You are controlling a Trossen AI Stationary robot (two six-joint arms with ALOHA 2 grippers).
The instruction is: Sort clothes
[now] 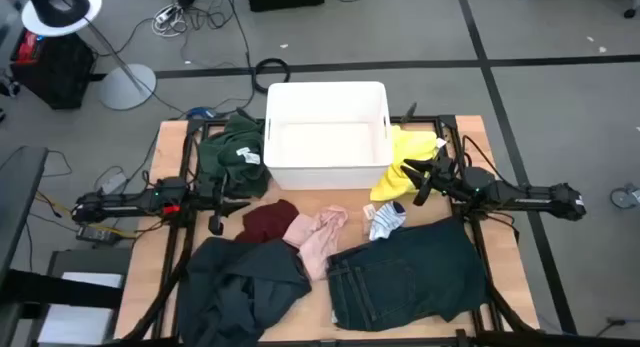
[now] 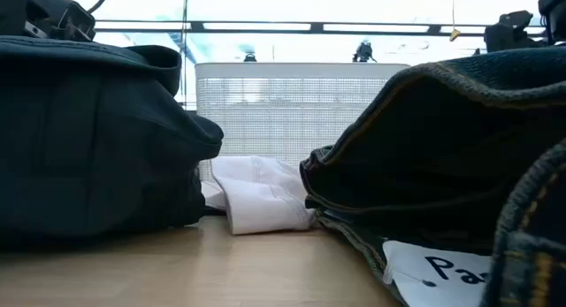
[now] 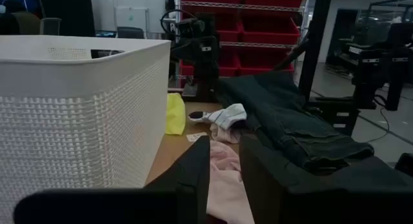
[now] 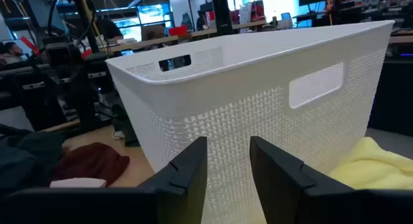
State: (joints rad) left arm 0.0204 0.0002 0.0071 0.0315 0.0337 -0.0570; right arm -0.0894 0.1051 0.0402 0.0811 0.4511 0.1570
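While the clothes lie spread around the white tub, you can see nothing inside it yet. Your dark blue jeans lie at the near right of the table, and the dark grey-green jacket is heaped at the near left. Between them sits the pink piece, touching the maroon piece on its left. Just right of the pink piece, small pale socks rest near the jeans' upper edge. You have the green top bunched against the tub's left wall, and the yellow piece pressed to the tub's right side.

Your left gripper is held level, well above the table's left part, just left of the maroon piece and below the green top. In its wrist view, its fingers stand slightly apart with nothing between them, the pink fabric showing beyond the gap. Your right gripper sits at the lower edge of the yellow piece, by the tub's right front corner. Its fingers are likewise a little parted and hold nothing, pointing at the tub's wall with the yellow cloth to one side.

From the low view, jacket and jeans fill the foreground, with pale fabric between them.
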